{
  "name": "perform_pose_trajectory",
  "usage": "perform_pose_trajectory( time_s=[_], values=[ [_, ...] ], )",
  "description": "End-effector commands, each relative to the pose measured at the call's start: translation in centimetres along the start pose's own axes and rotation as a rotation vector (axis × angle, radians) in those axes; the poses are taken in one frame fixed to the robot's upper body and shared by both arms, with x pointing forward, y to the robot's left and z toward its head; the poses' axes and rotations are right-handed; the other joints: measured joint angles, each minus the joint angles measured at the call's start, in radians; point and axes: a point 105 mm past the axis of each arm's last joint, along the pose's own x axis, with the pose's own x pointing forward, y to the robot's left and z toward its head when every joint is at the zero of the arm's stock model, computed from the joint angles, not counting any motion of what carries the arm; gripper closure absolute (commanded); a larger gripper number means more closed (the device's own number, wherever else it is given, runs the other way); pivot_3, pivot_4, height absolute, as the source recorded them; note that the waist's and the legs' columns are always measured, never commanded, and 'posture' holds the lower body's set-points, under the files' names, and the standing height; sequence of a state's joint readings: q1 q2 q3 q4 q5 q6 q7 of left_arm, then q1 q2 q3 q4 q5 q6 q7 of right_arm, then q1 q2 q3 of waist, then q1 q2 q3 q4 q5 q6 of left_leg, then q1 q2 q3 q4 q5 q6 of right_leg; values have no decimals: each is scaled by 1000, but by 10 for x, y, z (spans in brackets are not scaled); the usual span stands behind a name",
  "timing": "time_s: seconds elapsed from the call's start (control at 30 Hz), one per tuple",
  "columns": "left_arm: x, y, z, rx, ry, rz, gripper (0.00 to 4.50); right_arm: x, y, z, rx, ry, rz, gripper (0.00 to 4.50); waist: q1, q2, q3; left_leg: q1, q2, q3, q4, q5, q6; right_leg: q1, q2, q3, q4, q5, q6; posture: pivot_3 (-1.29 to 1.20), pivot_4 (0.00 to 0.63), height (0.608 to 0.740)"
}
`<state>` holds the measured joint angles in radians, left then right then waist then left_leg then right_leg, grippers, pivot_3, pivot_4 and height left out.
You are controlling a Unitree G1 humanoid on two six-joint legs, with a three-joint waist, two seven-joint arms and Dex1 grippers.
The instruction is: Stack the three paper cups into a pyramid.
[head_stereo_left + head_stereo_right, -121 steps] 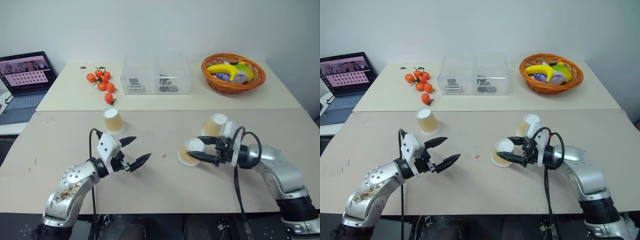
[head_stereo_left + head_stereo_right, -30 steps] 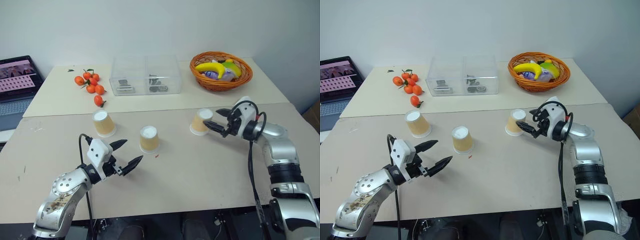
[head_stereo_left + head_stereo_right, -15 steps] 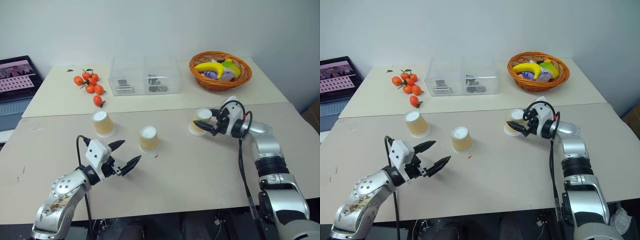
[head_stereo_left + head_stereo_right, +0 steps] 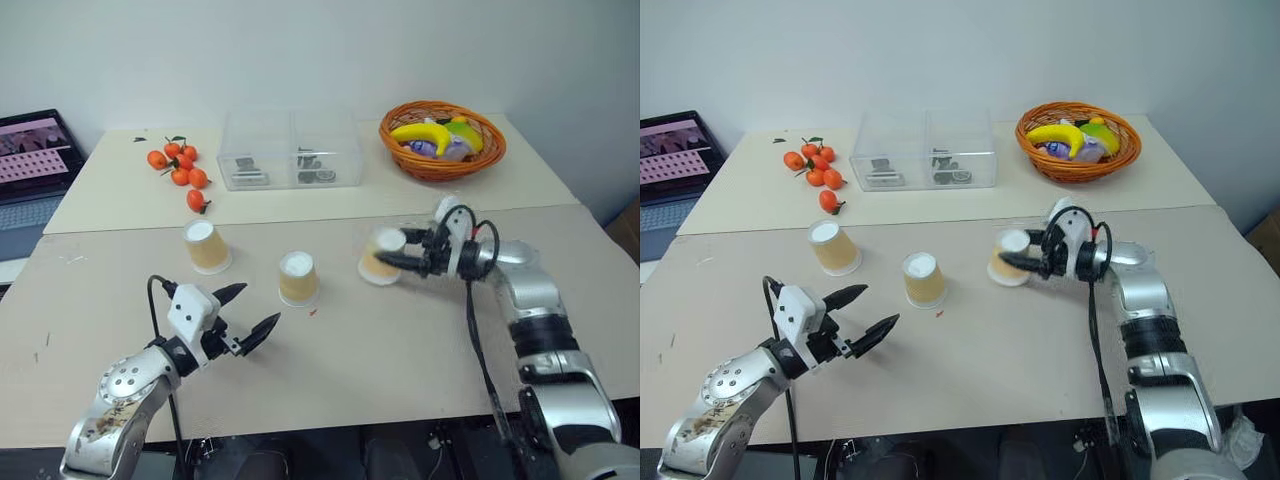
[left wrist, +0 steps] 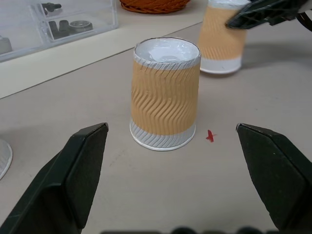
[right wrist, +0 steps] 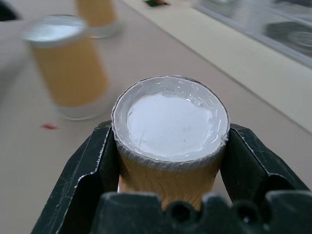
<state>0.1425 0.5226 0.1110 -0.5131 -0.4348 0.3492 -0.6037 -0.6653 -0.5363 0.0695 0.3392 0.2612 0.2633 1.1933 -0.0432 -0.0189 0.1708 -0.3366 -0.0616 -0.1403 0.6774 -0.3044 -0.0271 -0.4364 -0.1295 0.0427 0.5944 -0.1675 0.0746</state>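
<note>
Gripping one inverted paper cup (image 4: 381, 256) between its two black fingers, the right claw (image 4: 398, 259) is closed on the cup's sides — the cup is upright and still on the counter (image 4: 400, 340). The left claw (image 4: 255, 311) hangs above the near counter with its fingers spread wide and nothing between them. A second cup (image 4: 298, 278) stands upside down at the counter's middle, just ahead of the left claw; the third cup (image 4: 206, 246) stands upside down further left — well apart from the others.
</note>
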Motion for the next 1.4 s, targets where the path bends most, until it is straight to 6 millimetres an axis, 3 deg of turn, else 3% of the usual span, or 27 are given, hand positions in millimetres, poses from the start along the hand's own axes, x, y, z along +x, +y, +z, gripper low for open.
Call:
perform_pose_trajectory(
  time_s=[0.03, 0.5, 0.9, 1.13, 1.17, 1.27, 1.4],
  values=[
    [-2, -2, 12, 20, -40, 4, 0, 8, 14, 13, -50, -12, 97, 1460, 1, 0, 0, 0, 0, 0, 0, 0, 0, 0, 0, 0, 0, 0, 0, 0, 150, 728],
    [-6, -2, 13, 21, -39, 27, 0, 46, 10, 23, -95, -43, 167, 1460, 1, 0, 0, 0, 1, 0, 0, 0, -1, -2, 1, 0, 0, 1, -1, 0, 150, 728],
    [-7, -2, 15, 21, -43, 40, 0, 55, 17, 21, -104, -53, 202, 1460, -1, 0, 0, 0, 1, 0, 0, 0, -1, -2, 1, 0, 1, 1, -2, 0, 150, 728],
    [-6, -1, 15, 22, -45, 42, 0, 61, 12, 22, -102, -84, 151, 1460, -2, 0, 0, 0, 1, 0, 0, 0, -1, -2, 1, 0, 1, 2, -2, 0, 150, 728],
    [-6, -1, 15, 22, -45, 43, 0, 61, 10, 21, -103, -79, 138, 866, -2, 0, 0, 0, 1, 0, 0, 0, -1, -2, 1, 0, 1, 2, -2, 0, 150, 728],
    [-5, -1, 15, 22, -46, 41, 0, 60, 5, 18, -70, -53, 119, 39, -1, 0, 0, 0, 1, 0, 0, 0, -1, -2, 1, 0, 1, 2, -3, 0, 150, 728],
    [-3, -1, 15, 23, -50, 36, 0, 47, 2, 23, -32, -74, 125, 39, 0, 0, 0, 0, 1, 0, 0, 0, -1, -2, 2, 0, 1, 2, -3, 0, 150, 728]
  ],
)
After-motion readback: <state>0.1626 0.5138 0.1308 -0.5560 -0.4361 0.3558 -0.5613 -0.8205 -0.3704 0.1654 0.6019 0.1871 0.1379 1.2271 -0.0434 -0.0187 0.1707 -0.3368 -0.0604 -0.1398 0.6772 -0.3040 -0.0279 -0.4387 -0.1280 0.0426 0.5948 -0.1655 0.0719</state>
